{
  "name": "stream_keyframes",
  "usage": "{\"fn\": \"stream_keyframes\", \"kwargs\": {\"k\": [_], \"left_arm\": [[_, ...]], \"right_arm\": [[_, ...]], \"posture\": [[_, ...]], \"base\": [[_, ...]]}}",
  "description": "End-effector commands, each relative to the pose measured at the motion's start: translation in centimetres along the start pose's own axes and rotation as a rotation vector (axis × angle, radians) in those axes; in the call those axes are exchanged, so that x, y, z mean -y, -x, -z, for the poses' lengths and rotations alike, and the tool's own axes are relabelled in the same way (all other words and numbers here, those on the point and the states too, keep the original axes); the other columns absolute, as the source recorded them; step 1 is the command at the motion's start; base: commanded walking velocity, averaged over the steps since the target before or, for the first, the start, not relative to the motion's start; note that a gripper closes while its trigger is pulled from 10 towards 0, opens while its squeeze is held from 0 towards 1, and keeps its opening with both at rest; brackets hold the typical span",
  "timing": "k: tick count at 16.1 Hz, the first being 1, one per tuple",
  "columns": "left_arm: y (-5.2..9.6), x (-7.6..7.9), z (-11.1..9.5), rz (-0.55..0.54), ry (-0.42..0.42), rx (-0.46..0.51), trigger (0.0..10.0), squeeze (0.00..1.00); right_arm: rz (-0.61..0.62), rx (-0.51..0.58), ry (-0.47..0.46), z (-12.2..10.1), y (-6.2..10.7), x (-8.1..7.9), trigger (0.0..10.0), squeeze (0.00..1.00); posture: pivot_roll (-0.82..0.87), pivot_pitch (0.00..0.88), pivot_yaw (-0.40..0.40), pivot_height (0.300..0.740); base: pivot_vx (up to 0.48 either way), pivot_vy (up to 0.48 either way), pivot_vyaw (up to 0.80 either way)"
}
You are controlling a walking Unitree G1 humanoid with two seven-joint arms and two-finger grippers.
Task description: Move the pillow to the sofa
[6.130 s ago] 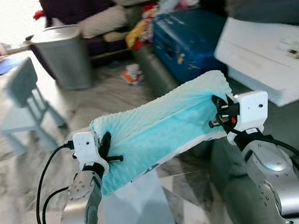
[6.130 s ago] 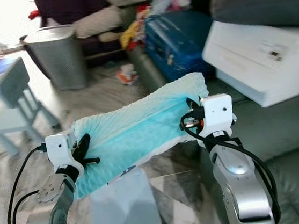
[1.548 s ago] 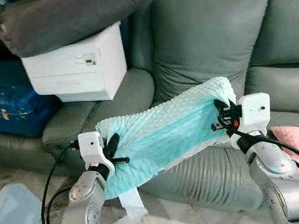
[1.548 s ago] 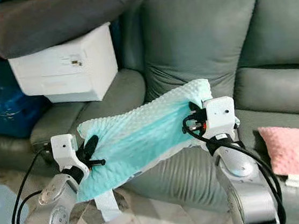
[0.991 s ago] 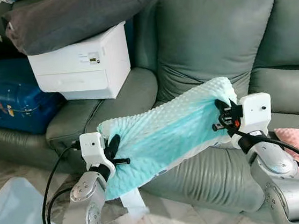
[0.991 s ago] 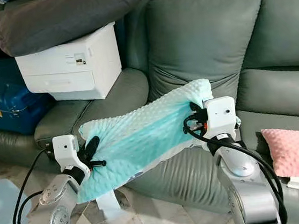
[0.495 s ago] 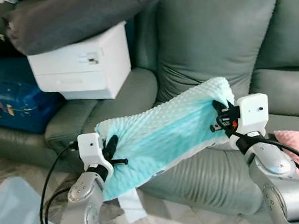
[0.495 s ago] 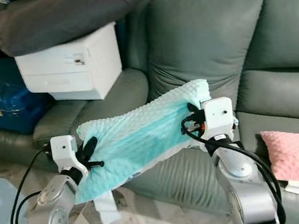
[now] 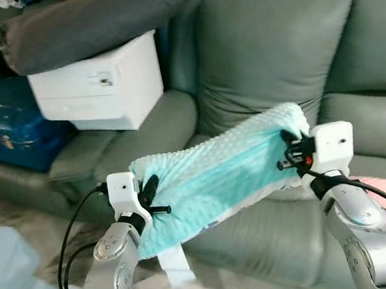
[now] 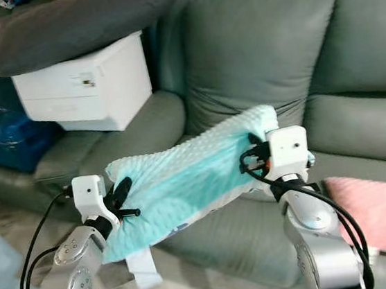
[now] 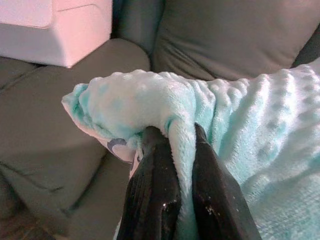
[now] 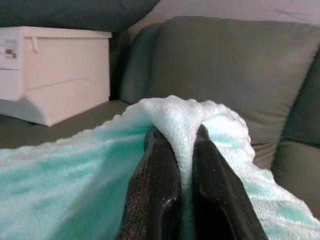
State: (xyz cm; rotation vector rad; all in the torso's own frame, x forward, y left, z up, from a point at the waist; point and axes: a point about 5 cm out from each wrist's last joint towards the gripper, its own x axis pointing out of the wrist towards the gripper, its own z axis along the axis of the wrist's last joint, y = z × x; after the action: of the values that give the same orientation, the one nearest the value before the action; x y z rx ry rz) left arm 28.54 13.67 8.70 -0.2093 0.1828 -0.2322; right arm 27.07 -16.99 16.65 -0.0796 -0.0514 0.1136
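Left pincer (image 11: 172, 150) pinches one bunched end of the mint pillow (image 9: 217, 176); right pincer (image 12: 175, 145) nips a fold at the opposite end; between them it hangs stretched in the air, just before the grey sofa (image 9: 265, 45); it looks light, soft and saggy, likely to slip from a thin pinch, so gripping both ends seems wise; a pink cushion (image 10: 382, 217) lies on the seat.

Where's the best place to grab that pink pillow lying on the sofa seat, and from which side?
Probably the near front edge of the pink pillow, coming from the front, above the seat. It lies flat and soft on the sofa, so pinching a fold of the edge should work, as both grippers do on the teal pillow.
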Motion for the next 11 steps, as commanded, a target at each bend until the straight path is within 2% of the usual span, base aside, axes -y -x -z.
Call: {"fn": "stream_keyframes", "kwargs": {"k": [1,2,6,11], "left_arm": [[0.2,-0.8,-0.3,-0.019,-0.014,0.008,10.0,0.0],[0.2,-0.8,-0.3,-0.02,-0.014,0.008,10.0,0.0],[0.0,-1.0,-0.4,-0.038,0.014,0.015,10.0,0.0],[-0.9,-2.2,-2.2,-0.065,-0.001,0.062,10.0,0.0]], "right_arm": [[-0.016,0.04,-0.002,-0.9,-0.1,-0.4,10.0,0.0],[-0.016,0.04,-0.002,-0.9,-0.1,-0.4,10.0,0.0],[-0.016,0.039,0.0,-0.9,-0.1,-0.4,10.0,0.0],[-0.014,0.041,0.002,-0.9,-0.3,-0.4,10.0,0.0]], "posture": [[-0.2,0.012,0.042,0.74],[-0.2,0.012,0.042,0.74],[-0.2,0.01,0.042,0.74],[-0.2,0.003,0.044,0.74]], "base": [[0.0,-0.27,0.0],[0.0,-0.27,0.0],[0.0,0.0,0.0],[0.0,0.0,0.0]]}}
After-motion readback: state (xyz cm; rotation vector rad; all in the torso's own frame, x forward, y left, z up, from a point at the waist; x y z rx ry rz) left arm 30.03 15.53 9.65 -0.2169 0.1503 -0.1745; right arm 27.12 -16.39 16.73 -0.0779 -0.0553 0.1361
